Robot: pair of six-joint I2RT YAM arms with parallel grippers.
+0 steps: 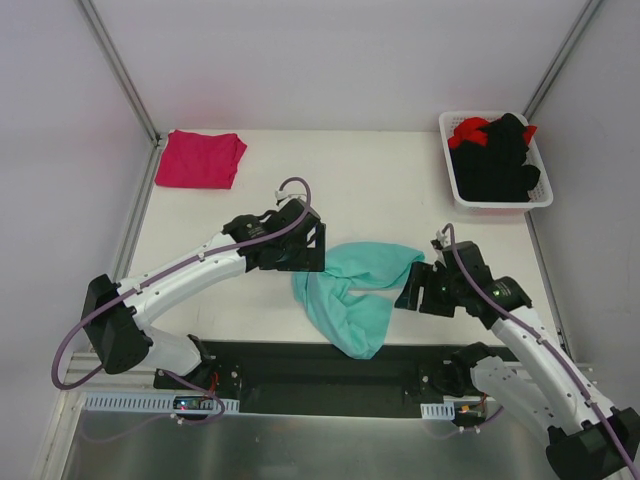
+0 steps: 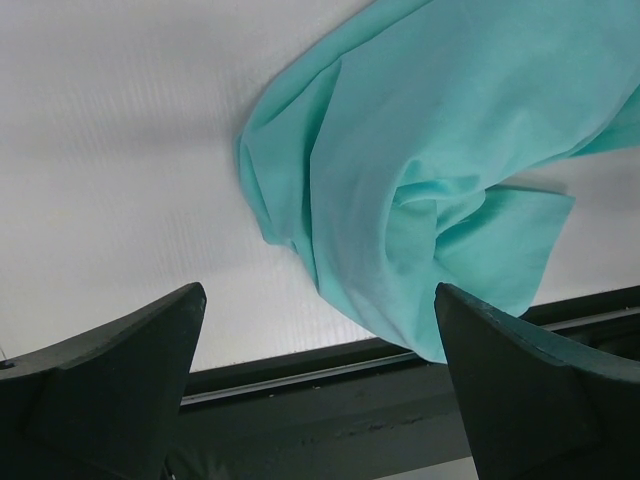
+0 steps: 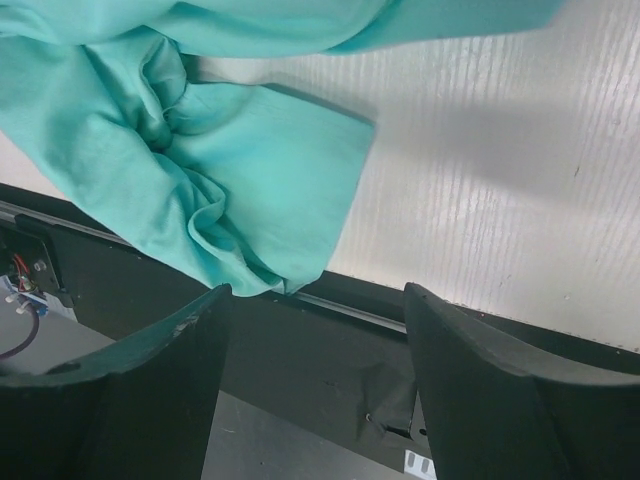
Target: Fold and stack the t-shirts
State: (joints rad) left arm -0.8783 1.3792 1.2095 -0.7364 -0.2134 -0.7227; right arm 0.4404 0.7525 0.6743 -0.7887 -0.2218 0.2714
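Both pairs of jaws stand spread wide, gripping nothing; each hovers just beside the crumpled teal t-shirt (image 1: 350, 300) on the table (image 1: 380, 190).

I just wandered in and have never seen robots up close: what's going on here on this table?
Two robot arms are dealing with t-shirts. A crumpled teal t-shirt lies at the table's near edge, partly hanging over it. The left gripper and right gripper sit either side of it, both open, neither holding cloth. A folded magenta t-shirt lies at the far left corner; a white basket at far right holds black and red garments.
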